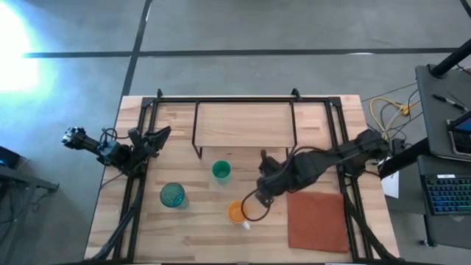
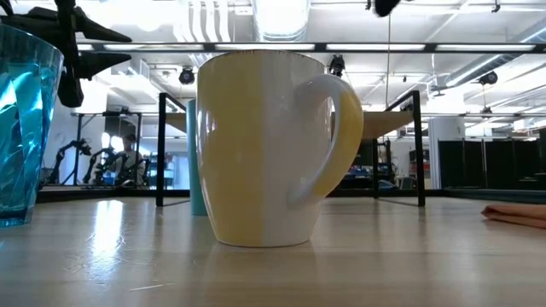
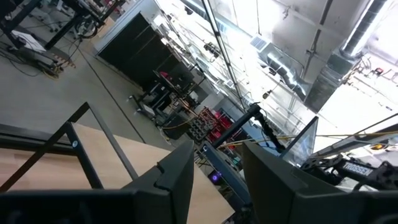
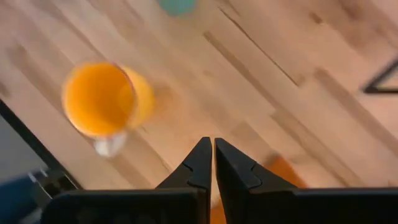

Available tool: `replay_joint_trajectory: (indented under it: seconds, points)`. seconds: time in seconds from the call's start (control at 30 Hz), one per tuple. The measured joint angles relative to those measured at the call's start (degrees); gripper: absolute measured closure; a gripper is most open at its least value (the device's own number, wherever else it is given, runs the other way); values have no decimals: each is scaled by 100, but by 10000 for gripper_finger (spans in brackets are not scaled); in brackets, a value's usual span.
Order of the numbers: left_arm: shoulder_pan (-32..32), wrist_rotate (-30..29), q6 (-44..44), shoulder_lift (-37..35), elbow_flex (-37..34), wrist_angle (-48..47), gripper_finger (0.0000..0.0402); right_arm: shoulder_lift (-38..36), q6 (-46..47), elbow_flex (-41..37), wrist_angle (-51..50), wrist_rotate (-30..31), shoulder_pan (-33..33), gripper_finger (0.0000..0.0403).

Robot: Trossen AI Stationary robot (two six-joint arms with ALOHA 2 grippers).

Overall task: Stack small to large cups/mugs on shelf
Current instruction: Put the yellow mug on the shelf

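The small orange mug point(image 1: 237, 212) with a white handle stands upright on the table near the front; it fills the low view point(image 2: 264, 149). The green cup point(image 1: 221, 171) stands behind it, and the see-through teal tumbler point(image 1: 172, 195) stands to its left. The light-wood shelf point(image 1: 243, 124) on black legs is at the table's far side with nothing on it. My right gripper point(image 1: 263, 193) is shut and hovers just right of the mug point(image 4: 102, 99) without touching it. My left gripper point(image 1: 158, 136) is open and empty at the table's left edge.
A reddish-brown mat point(image 1: 316, 219) lies flat at the front right, right of my right gripper. Black frame rails run along both sides of the table point(image 1: 140, 184). Bare wood lies between the cups and the shelf.
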Motion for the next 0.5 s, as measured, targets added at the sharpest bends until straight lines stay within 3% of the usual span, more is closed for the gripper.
replay_joint_trajectory:
  seconds: [0.13,0.23,0.5]
  points:
    - [1,3,0,35,0,-4,281,142,864,-477,619,438,136,390]
    - [2,133,0,37,0,-3,281,205,1453,-822,758,-67,12,377]
    - [0,409,0,37,-2,-11,281,194,1524,-1174,2204,-349,9,271]
